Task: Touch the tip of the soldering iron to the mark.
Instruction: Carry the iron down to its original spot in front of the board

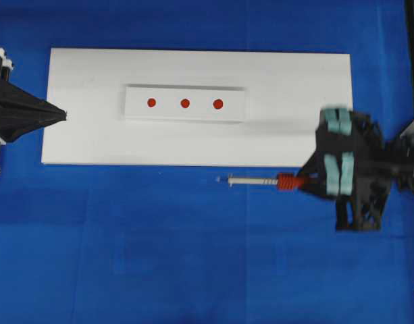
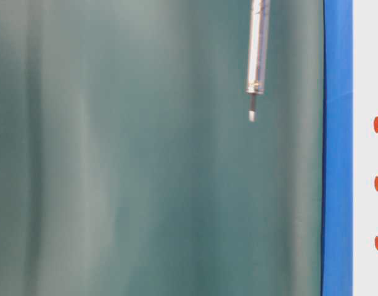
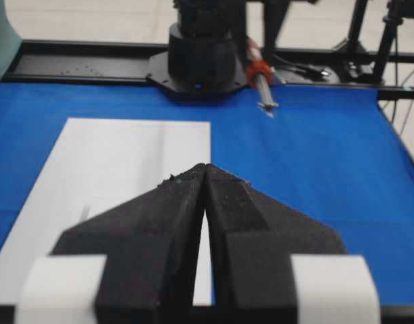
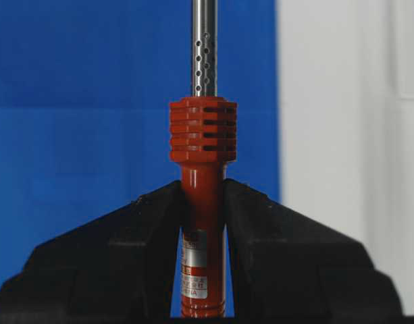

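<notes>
Blue cloth (image 1: 159,256) is covering the work surface, with a white board (image 1: 78,135) lying on it and a smaller white strip (image 1: 136,108) bearing three red marks (image 1: 185,103) sitting on the board. From the right, the right gripper (image 4: 203,202) is clamping its black jaws on the soldering iron (image 4: 202,175), pinching the smooth orange-red handle just behind the ribbed collar, so the silver shaft is sticking straight out ahead of the jaws. In the overhead view the iron is lying level over the blue cloth just beside the board's near edge, and the tip (image 1: 220,179) is pointing leftward, well apart from the marks. The left gripper (image 3: 204,177) is resting at the board's left end, its jaws pressed together and holding nothing.
</notes>
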### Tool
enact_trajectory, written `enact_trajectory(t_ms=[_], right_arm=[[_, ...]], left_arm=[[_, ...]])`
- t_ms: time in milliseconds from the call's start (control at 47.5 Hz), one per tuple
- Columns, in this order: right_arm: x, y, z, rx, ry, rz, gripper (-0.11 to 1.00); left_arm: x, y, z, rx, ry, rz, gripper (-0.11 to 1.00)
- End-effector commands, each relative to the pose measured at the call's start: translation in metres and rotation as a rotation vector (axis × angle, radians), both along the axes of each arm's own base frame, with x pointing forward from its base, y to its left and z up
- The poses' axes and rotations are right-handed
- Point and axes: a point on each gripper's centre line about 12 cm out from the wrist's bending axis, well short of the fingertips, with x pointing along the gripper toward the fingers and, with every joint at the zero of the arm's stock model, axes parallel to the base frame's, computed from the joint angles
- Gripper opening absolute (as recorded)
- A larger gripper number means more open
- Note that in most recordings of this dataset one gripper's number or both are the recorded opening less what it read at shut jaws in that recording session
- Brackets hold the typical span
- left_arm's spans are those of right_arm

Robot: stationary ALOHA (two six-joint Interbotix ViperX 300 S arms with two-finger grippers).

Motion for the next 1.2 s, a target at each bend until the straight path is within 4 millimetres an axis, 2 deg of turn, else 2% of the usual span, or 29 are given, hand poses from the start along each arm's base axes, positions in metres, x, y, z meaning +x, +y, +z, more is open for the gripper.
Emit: enact_trajectory(t_ms=[0, 189, 421, 631, 1052, 1178], right_arm=[[0.006, 0.016, 0.009, -0.006, -0.031, 0.016, 0.06], [0.011, 0.038, 0.002, -0.021, 0.000, -0.002, 0.06], [0.025, 0.046, -0.003, -0.038, 0.016, -0.003, 0.06], [0.058, 0.050, -0.001, -0.075, 0.005, -0.013, 0.06], [0.146, 0.056, -0.009, -0.093, -0.011, -0.062, 0.06], [0.160, 0.057, -0.008, -0.091, -0.022, -0.070, 0.06]], left_arm=[[0.001, -0.001, 0.005, -0.006, -0.018, -0.004, 0.00], [0.001, -0.001, 0.005, -0.008, -0.018, -0.004, 0.00], [0.001, -0.001, 0.006, -0.008, -0.021, -0.004, 0.00], [0.001, -0.001, 0.006, -0.008, -0.023, -0.004, 0.00], [0.001, -0.004, 0.007, -0.010, -0.030, -0.022, 0.00], [0.000, -0.007, 0.007, -0.010, -0.030, -0.035, 0.00]])
